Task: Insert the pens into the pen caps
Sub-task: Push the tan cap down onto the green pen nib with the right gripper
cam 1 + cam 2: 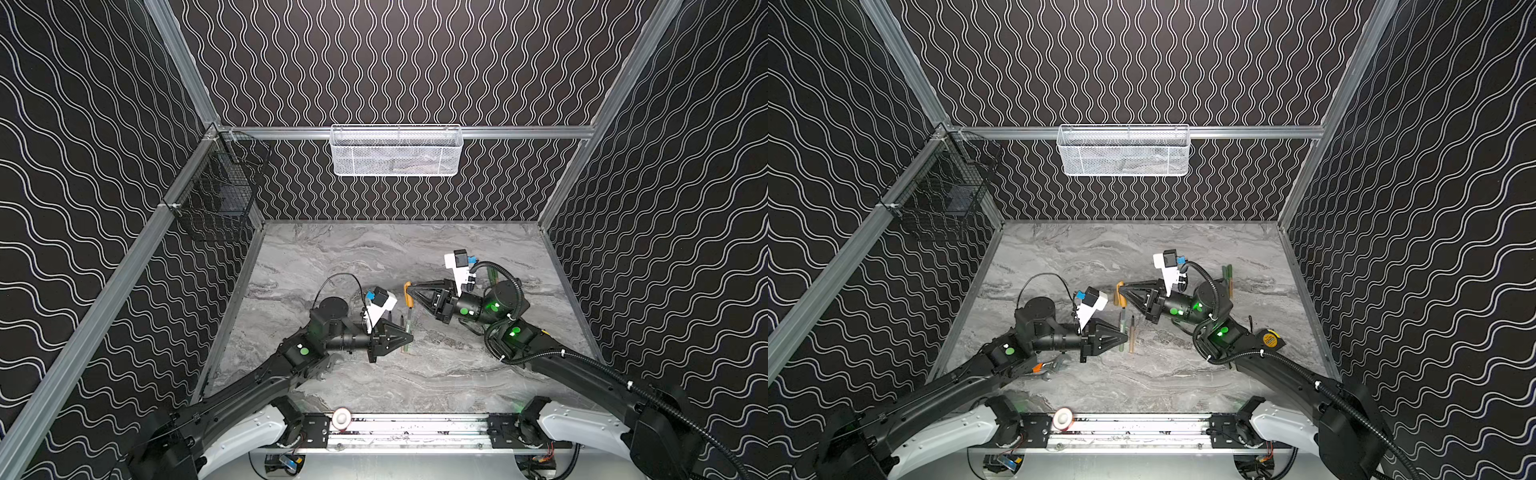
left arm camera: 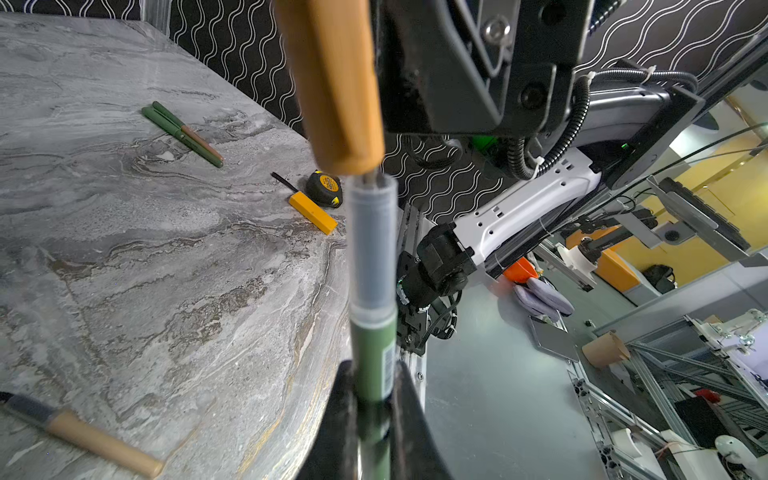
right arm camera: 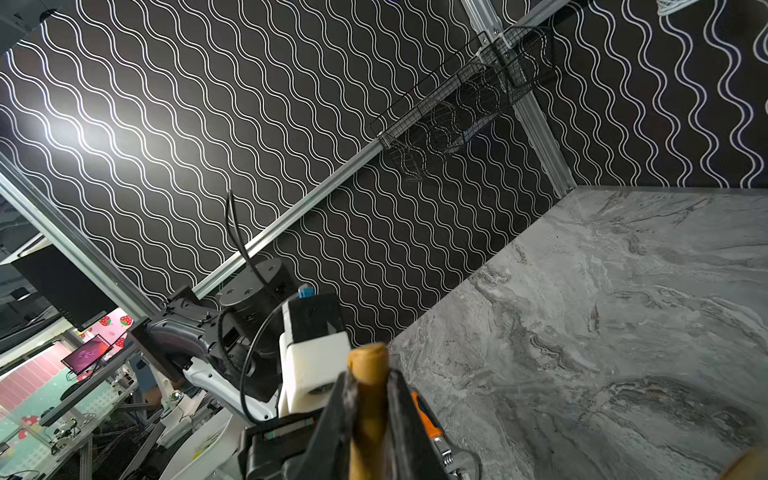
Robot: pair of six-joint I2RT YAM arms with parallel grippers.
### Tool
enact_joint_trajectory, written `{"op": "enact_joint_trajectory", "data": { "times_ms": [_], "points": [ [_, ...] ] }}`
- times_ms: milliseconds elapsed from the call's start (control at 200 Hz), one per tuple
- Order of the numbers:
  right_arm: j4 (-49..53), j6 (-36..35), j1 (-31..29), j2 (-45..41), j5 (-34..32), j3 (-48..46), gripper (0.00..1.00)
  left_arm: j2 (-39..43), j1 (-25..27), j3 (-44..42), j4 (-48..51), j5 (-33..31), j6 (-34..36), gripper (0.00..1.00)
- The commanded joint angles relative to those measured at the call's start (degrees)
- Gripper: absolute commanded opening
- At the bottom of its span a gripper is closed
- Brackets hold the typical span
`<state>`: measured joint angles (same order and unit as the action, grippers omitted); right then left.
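Over marble table (image 1: 415, 374), green pen (image 2: 371, 365) (clamped) meets tan cap (image 2: 332, 83).

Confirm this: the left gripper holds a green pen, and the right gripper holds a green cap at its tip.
Wrong on the cap's colour. The left gripper holds a green pen, but the right gripper holds a tan cap at its tip, as the left wrist view shows.

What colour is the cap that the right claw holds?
Orange-tan cap, clearest in the left wrist view.
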<state>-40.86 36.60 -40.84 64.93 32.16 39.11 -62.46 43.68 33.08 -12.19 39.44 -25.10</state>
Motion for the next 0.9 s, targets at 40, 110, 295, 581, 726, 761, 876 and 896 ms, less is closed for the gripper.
{"op": "enact_joint_trajectory", "data": {
  "times_ms": [40,110,295,581,726,761,876,896],
  "points": [
    [-1.9,-0.3,-0.3,-0.1,0.3,-0.5,0.16,0.8,0.0,-0.1,-3.4,-0.3,1.4,0.00],
    [-2.8,-0.1,-0.4,-0.1,0.4,-0.8,0.16,1.2,0.0,0.1,-3.2,-0.5,1.7,0.00],
    [-7.1,1.2,-0.7,0.1,0.7,-2.6,0.16,1.9,0.0,0.2,-4.2,-0.5,1.9,0.00],
    [-10.4,2.9,-1.7,1.4,1.0,-3.3,0.16,1.8,-0.1,0.3,-4.2,-0.9,2.2,0.00],
    [-11.9,4.0,-1.9,2.0,0.5,-4.0,0.16,2.3,-0.1,0.5,-3.9,-1.6,2.6,0.00],
    [-12.4,4.2,-2.0,2.1,0.4,-4.2,0.16,2.5,-0.1,0.5,-3.7,-1.8,2.8,0.00],
    [-13.6,4.8,-2.3,2.4,0.3,-4.6,0.16,2.6,-0.1,0.7,-3.7,-2.3,3.0,0.00],
    [-13.6,4.7,-2.4,2.4,0.3,-4.6,0.16,2.7,-0.2,0.7,-3.7,-2.3,3.1,0.00]
  ]
}}
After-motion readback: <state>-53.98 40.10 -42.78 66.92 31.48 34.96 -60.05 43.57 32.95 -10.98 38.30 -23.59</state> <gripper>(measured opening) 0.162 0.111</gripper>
